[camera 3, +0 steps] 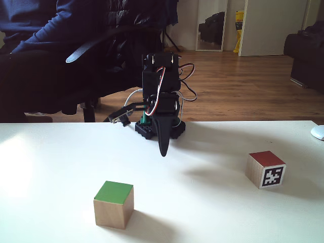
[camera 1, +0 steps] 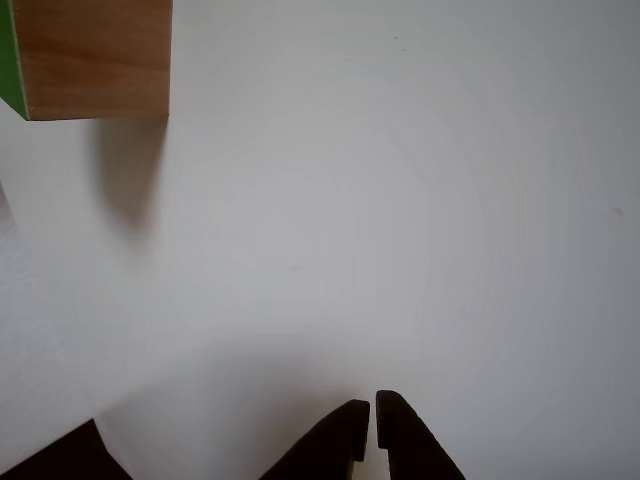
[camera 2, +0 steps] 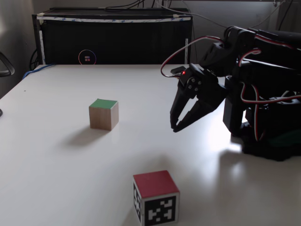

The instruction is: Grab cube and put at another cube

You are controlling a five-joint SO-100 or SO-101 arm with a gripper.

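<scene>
The cube [camera 2: 104, 114] is light wood with a green top and stands on the white table [camera 2: 56, 179], left of the arm in a fixed view. It also shows as the cube [camera 3: 114, 204] near the front and the cube [camera 1: 95, 60] at the top left of the other view. The red-topped other cube [camera 2: 156, 197], with black-and-white marker faces, stands apart from it, seen too as the red-topped cube [camera 3: 266, 169]. My gripper [camera 2: 175, 128] hangs above the table between them, shut and holding nothing, as the gripper [camera 3: 163, 152] and the gripper [camera 1: 373, 410] also show.
A black box [camera 2: 113, 37] lines the far table edge. The arm's base [camera 2: 273, 136] stands at the right. A seated person [camera 3: 50, 50] is behind the table, and a white mouse [camera 3: 318, 132] lies at its right edge.
</scene>
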